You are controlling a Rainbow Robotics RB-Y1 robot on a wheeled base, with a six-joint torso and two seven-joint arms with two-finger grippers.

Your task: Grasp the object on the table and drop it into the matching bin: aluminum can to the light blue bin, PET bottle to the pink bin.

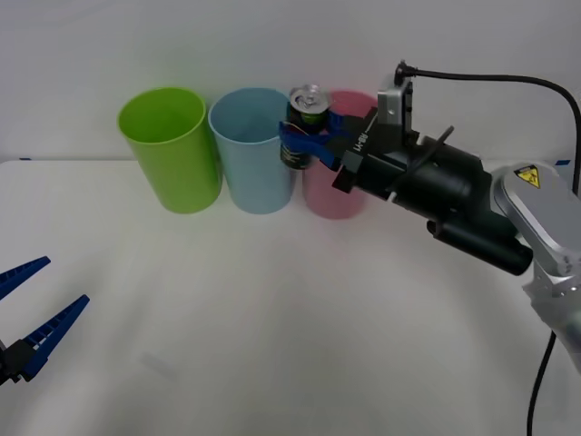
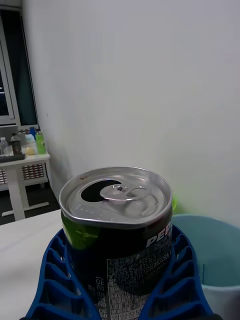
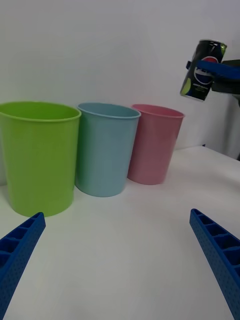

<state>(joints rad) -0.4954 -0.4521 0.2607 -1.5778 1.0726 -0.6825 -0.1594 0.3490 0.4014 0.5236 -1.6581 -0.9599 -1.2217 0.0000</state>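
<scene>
Above the bins, the right gripper (image 1: 313,141) pinches the can (image 1: 304,125) (already lifted), near the light blue bin (image 1: 251,150); dropping remains. Left gripper (image 1: 32,313) waits, spread.

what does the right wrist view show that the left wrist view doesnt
Only the right wrist view shows the aluminum can from above: its silver top, opened mouth and pull tab, with the right hand clasped around its body.

Only the left wrist view shows the lime green bin whole, the pink bin, and the open left hand.

Both show the held can and the light blue bin.
</scene>
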